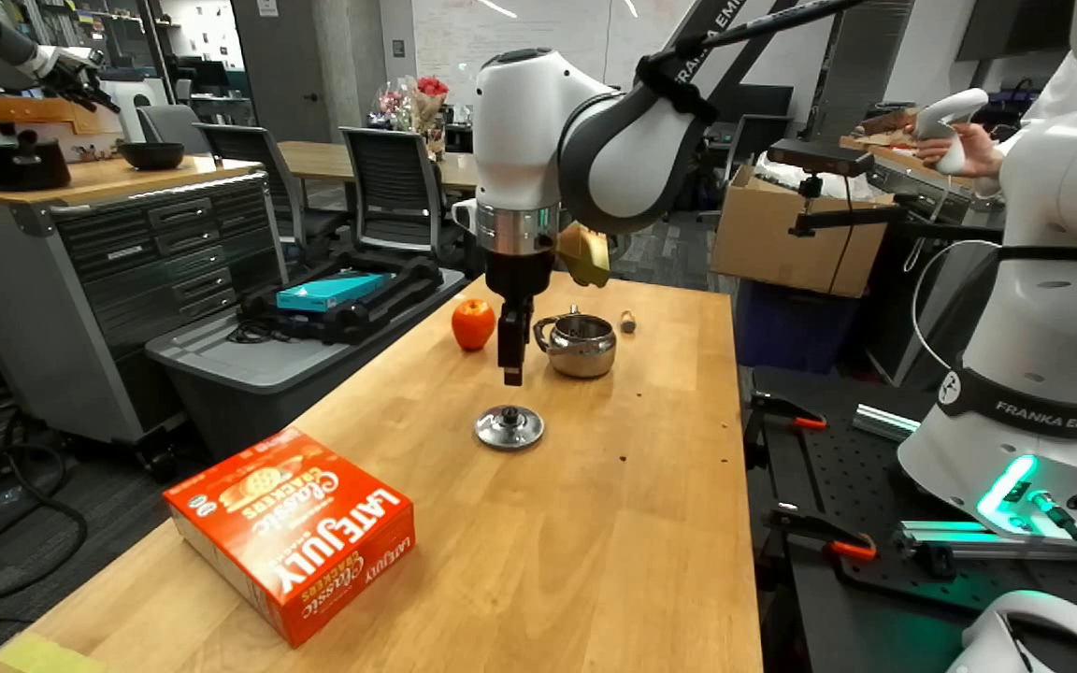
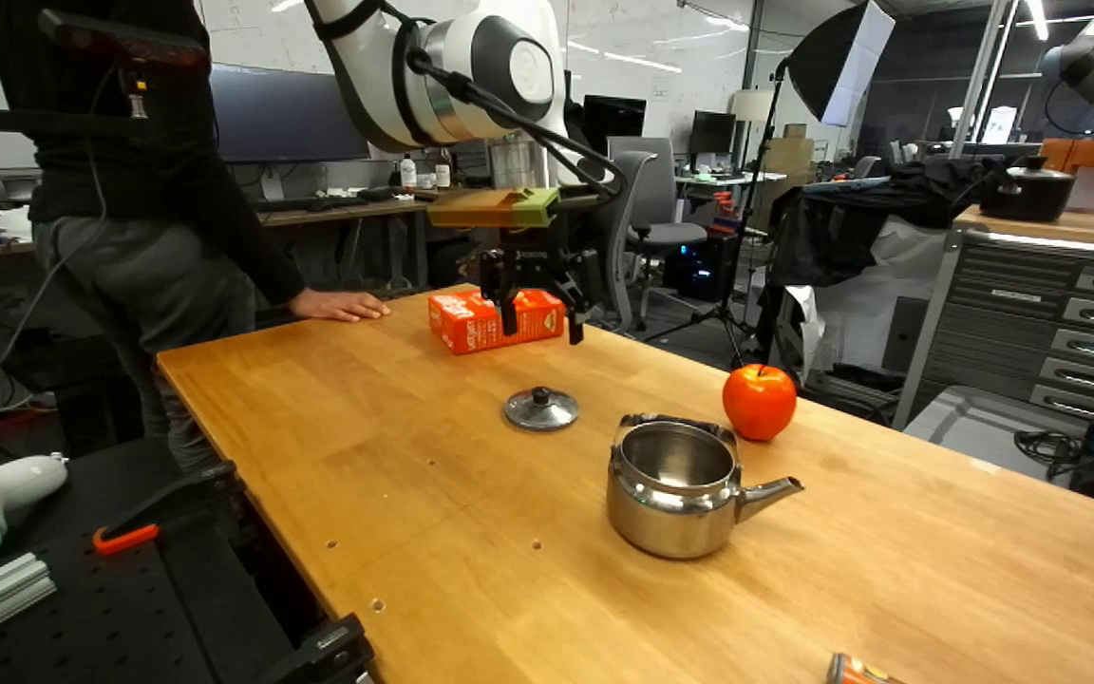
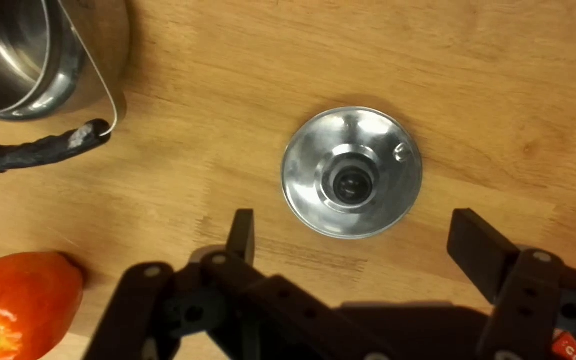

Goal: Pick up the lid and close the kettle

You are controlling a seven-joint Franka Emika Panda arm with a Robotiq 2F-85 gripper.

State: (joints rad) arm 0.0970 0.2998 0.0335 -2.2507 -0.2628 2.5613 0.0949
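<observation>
"How is the arm [image 1: 632,173] holding itself?"

"It arches over the surface [image 1: 585,523], its wrist [image 1: 518,224] hanging straight down. The jaws point down at it, spread wide and released, hovering above it near the lid [image 3: 350,172]."

"Where is that lid, then?"

"Flat on the surface, knob [image 3: 352,185] up, between the two long edges. The wrist view shows it between the jaw tips from side to side, a little further up the view."

"What about the kettle [image 2: 675,518]?"

"It stands upright, near the lid but apart, also between the long edges. Its top is uncovered, metal wall and floor showing inside. The handle [image 3: 43,149] is tipped over to one side; the spout [image 2: 767,499] points toward the long edge farther from the arm's base [image 1: 950,449]."

"What lies along that edge?"

"The red fruit [image 2: 759,403] and, well apart from it, the cracker box [image 1: 291,528], flat, its inside out of sight."

"Does a person come into it?"

"A hand [image 2: 338,306] does: in an exterior view it rests at the short edge, between two corners."
</observation>
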